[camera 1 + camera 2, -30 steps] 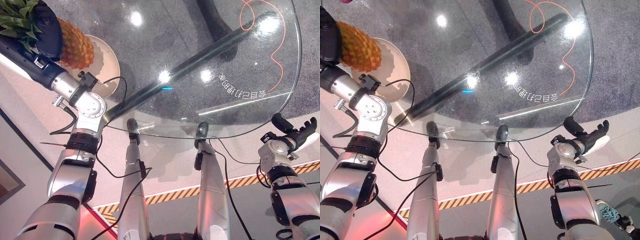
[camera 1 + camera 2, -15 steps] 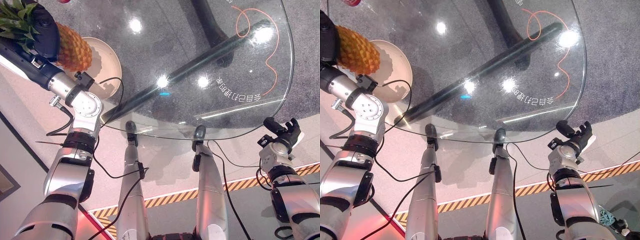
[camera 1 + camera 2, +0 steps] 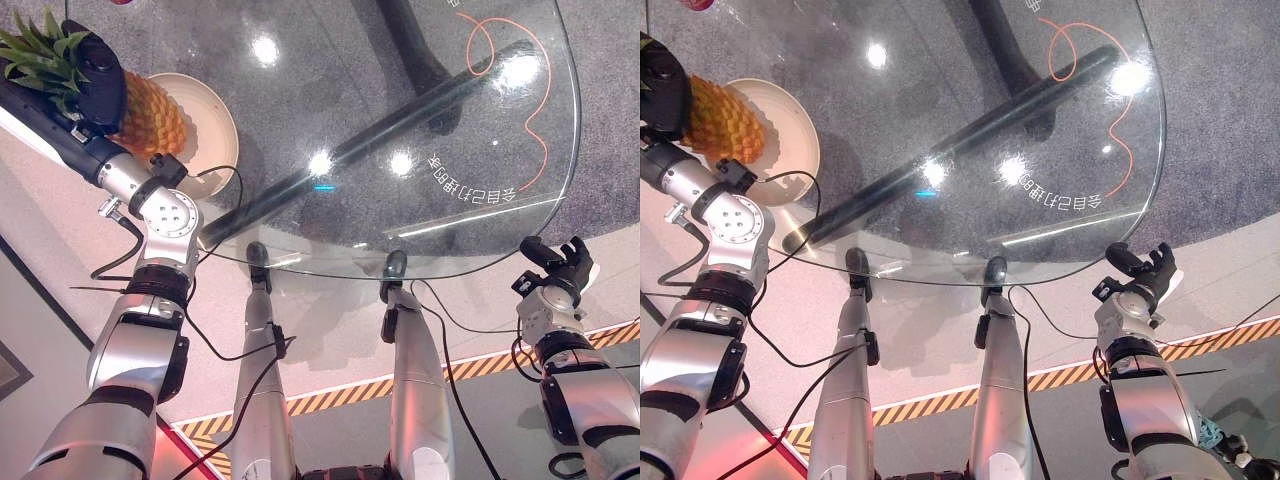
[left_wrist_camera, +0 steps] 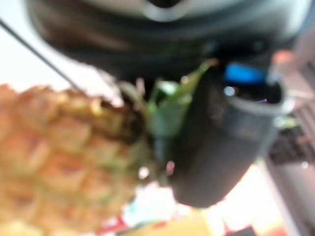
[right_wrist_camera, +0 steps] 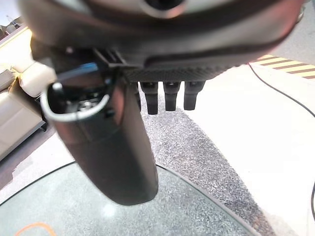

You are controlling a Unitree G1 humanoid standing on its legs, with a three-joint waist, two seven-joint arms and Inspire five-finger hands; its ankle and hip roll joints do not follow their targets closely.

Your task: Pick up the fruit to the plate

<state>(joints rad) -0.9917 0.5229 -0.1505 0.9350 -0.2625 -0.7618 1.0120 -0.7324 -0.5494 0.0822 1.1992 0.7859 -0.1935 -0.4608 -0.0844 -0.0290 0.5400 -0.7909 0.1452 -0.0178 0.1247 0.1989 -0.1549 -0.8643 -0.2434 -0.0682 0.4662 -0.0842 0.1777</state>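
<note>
A yellow-brown pineapple (image 3: 150,115) with a green crown hangs at the far left of the round glass table (image 3: 400,100), over the left edge of a cream plate (image 3: 218,125). My left hand (image 3: 98,78) is shut round the fruit's top, just below the leaves; in the left wrist view the pineapple (image 4: 54,152) sits against my dark thumb (image 4: 221,142). Whether the fruit touches the plate I cannot tell. My right hand (image 3: 558,268) hangs off the table's near right edge, its fingers (image 5: 167,98) relaxed and holding nothing.
Through the glass show the table's dark base bar (image 3: 400,130) and the grey carpet; an orange line is printed on the glass. A yellow-black striped line (image 3: 480,365) runs across the floor near me.
The camera has shifted a little. The pineapple in my left hand has come slightly nearer to me and lower over the plate. My right hand has turned at the wrist and drawn inward.
</note>
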